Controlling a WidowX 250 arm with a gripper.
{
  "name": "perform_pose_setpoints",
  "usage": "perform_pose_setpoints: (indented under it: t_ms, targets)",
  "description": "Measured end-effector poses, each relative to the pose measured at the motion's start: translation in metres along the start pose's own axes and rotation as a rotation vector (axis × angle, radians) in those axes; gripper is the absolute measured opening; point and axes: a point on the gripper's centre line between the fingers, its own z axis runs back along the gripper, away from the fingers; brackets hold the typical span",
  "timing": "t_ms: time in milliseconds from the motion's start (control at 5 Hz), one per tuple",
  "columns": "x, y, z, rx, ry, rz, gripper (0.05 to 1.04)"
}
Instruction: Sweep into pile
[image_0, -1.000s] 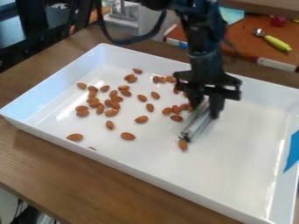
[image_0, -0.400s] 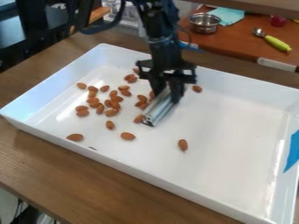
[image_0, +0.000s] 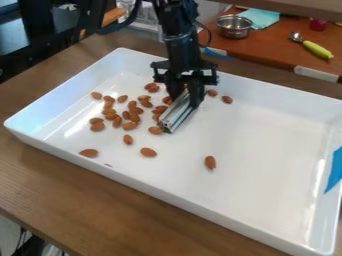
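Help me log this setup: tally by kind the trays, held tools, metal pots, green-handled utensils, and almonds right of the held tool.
Tray: 1
Held metal tool: 1
Metal pot: 1
Green-handled utensil: 1
Almonds right of the tool: 3
Total: 7

a shiny metal pot (image_0: 234, 26) is kinda parked on the orangey-brown tabletop (image_0: 270, 47) out back, with a teal cloth (image_0: 263, 18) and a yellow-green-handled spoon (image_0: 314, 47) also spotted there.
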Motion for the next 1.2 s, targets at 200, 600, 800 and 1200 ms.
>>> perform_pose_setpoints:
  t_ms: [200,600,800,1200]
  targets:
    - [0.006,0.027,0.004,0.021,-0.002,0.035,0.381]
    - [-0.008,0.095,0.016,0.061,0.05,0.106,0.381]
    - [-0.017,0.113,0.021,0.055,0.076,0.102,0.381]
    - [-0.019,0.076,0.051,-0.17,0.041,0.174,0.381]
